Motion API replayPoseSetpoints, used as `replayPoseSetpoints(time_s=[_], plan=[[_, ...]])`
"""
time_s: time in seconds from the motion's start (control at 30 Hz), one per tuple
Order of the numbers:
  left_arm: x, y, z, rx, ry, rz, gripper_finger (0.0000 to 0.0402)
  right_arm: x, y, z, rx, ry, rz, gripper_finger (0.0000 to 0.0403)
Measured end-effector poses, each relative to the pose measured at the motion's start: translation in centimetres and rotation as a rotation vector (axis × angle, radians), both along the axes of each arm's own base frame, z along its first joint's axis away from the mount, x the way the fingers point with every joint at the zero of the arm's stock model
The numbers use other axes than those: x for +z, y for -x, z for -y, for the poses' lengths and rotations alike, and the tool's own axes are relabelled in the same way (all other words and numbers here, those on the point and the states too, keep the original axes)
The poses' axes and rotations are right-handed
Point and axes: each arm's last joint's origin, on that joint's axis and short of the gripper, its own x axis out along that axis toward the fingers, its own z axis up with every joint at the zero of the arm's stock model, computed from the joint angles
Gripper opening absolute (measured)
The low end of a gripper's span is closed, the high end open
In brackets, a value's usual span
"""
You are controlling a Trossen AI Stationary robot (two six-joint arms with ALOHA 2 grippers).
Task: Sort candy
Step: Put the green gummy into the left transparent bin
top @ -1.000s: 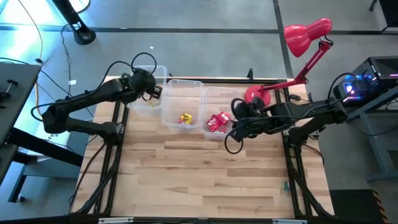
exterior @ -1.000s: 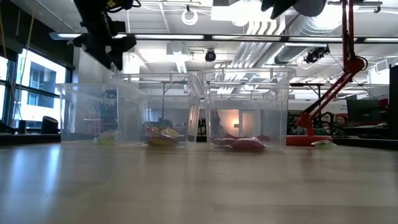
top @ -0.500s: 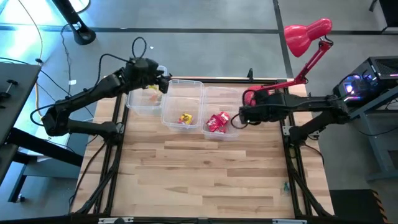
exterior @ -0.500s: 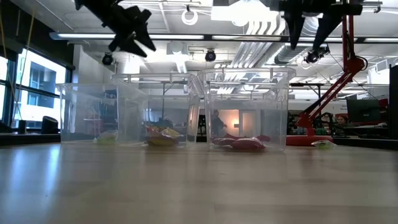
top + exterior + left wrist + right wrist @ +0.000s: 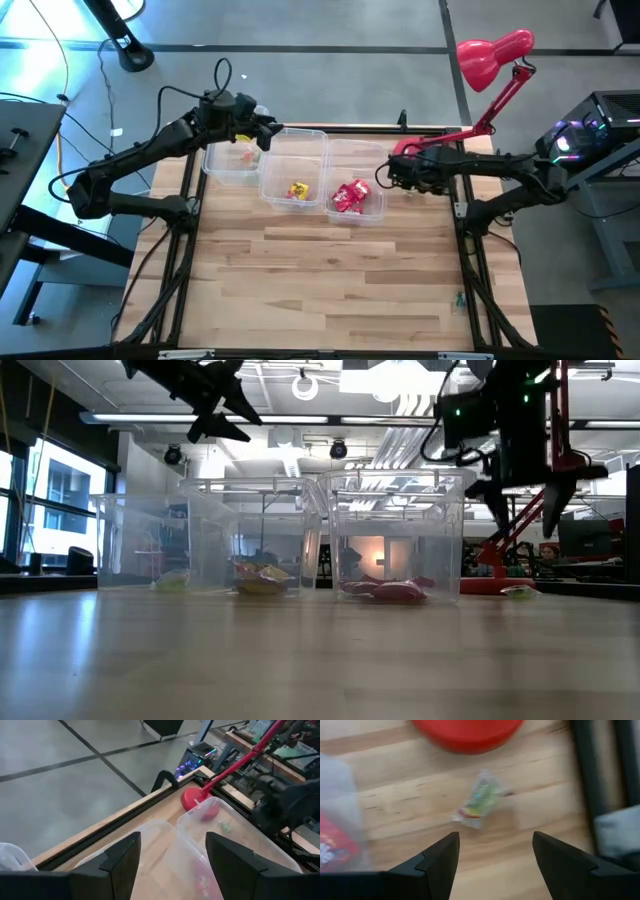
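Three clear bins stand in a row at the table's far side. The left bin (image 5: 232, 162) holds a small pale green candy (image 5: 246, 155), the middle bin (image 5: 293, 168) a yellow candy (image 5: 297, 190), and the right bin (image 5: 357, 190) red candy packets (image 5: 350, 196). A green-and-pale wrapped candy (image 5: 479, 800) lies flat on the table right of the right bin, also seen in the low view as the loose candy (image 5: 518, 591). My right gripper (image 5: 495, 857) hangs open above it, pointing down, touching nothing. My left gripper (image 5: 267, 131) is open and empty, high over the far rims of the left and middle bins.
A red desk lamp's round base (image 5: 467, 730) stands on the table just beyond the loose candy, and its arm (image 5: 495, 100) rises to the right. The wooden table (image 5: 320, 280) stretches bare in front of the bins.
My right gripper has swung from beside the right bin toward the table's far right, come down and rolled about, so it now points down over the loose candy. My left gripper has risen from above the left bin, tipped up toward level and swung toward the middle bin.
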Motion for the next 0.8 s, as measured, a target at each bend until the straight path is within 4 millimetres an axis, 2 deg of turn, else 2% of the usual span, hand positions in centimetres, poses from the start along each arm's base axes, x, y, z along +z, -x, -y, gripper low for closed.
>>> replayPoseSetpoints(time_s=[0.1, 0.23, 0.4, 0.57, 0.8], plan=[[0.1, 0.0, 0.0, 0.005, 0.01, 0.013, 0.0218, -2.4, 0.3, 0.6, -0.034, 0.007, 0.049, 0.0247], [0.0, 0.0, 0.0, 0.017, 0.034, 0.025, 0.0218, -5.7, 1.8, 1.0, -0.129, -0.011, 0.059, 0.0247], [0.0, 0.0, 0.0, 0.023, 0.045, 0.032, 0.0218, -8.5, 2.8, 1.1, -0.237, 0.033, 0.129, 0.0247], [0.0, 0.0, 0.0, 0.036, 0.07, 0.046, 0.0218, -9.1, 2.7, 1.0, -0.244, 0.057, 0.174, 0.0247], [0.0, 0.0, 0.0, 0.04, 0.074, 0.045, 0.0218, -8.4, 2.2, -0.5, -0.042, -0.102, 0.123, 0.0247]])
